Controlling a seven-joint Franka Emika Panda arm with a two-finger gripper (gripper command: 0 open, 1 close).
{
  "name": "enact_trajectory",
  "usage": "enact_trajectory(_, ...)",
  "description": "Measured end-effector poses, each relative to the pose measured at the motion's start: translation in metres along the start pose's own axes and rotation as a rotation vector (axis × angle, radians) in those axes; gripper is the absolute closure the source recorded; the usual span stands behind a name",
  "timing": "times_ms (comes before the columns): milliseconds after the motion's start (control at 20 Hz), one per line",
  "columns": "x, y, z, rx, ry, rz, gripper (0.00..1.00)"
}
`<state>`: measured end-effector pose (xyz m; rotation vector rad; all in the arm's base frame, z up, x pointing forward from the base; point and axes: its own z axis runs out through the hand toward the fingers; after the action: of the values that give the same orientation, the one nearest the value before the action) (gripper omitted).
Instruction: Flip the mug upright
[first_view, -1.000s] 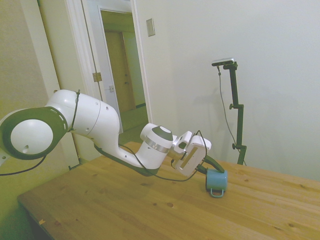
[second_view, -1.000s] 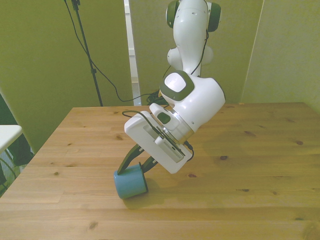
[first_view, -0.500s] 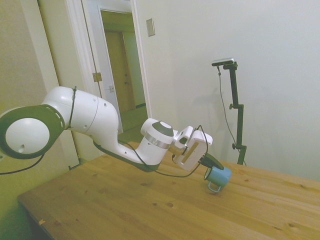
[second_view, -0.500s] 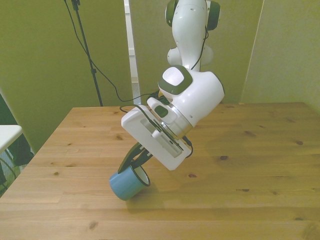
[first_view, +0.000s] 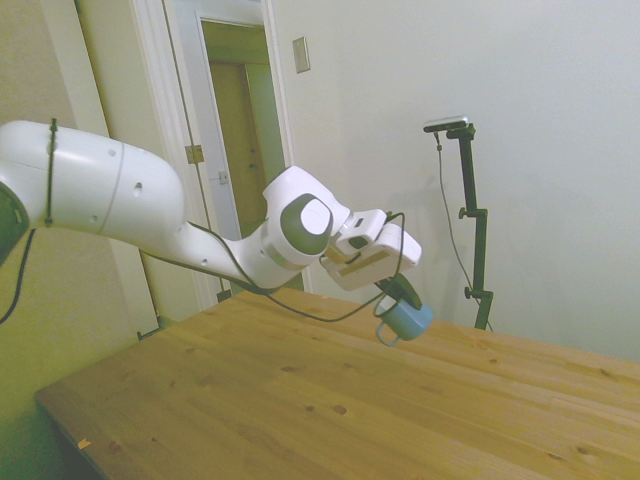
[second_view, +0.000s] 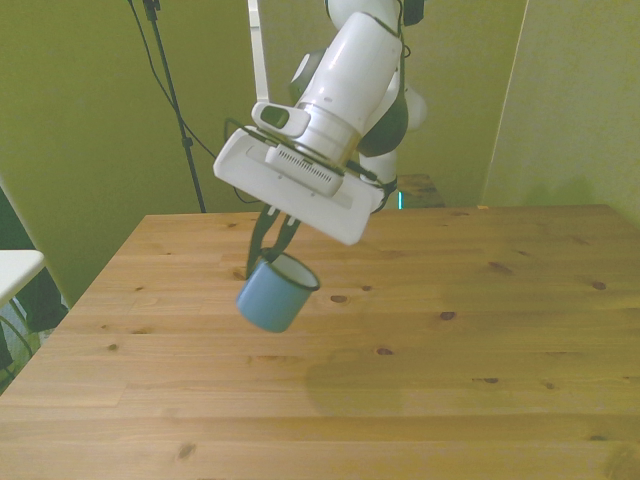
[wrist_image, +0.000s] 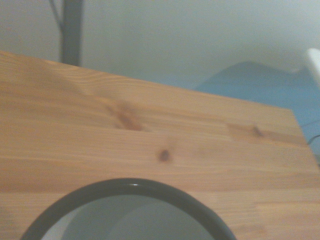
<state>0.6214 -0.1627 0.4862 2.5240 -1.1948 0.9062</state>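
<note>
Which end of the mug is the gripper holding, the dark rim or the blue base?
The dark rim. The gripper pinches the mug there, held tilted above the table, while the blue base hangs free below, with nothing touching it.

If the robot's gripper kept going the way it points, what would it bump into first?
Probably the wooden table. The gripper points down at a slant with the mug clamped in it, so the mug would likely touch first.

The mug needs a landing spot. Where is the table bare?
Almost everywhere: the wooden table is bare from edge to edge in the front view, left and right alike. The only busy spot is mid-air, where the hand holds the mug tilted above the boards.
</note>
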Motion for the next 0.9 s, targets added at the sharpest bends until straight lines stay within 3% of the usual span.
enact_trajectory(200, -0.035, -0.001, -0.029, 0.1, -0.2, -0.011, 1.0)
enact_trajectory(350, -0.047, 0.001, -0.039, 0.106, -0.298, -0.043, 1.0)
enact_trajectory(700, -0.086, -0.009, -0.018, 0.203, -0.455, -0.06, 1.0)
enact_trajectory(900, -0.099, -0.012, 0.005, 0.199, -0.514, -0.079, 1.0)
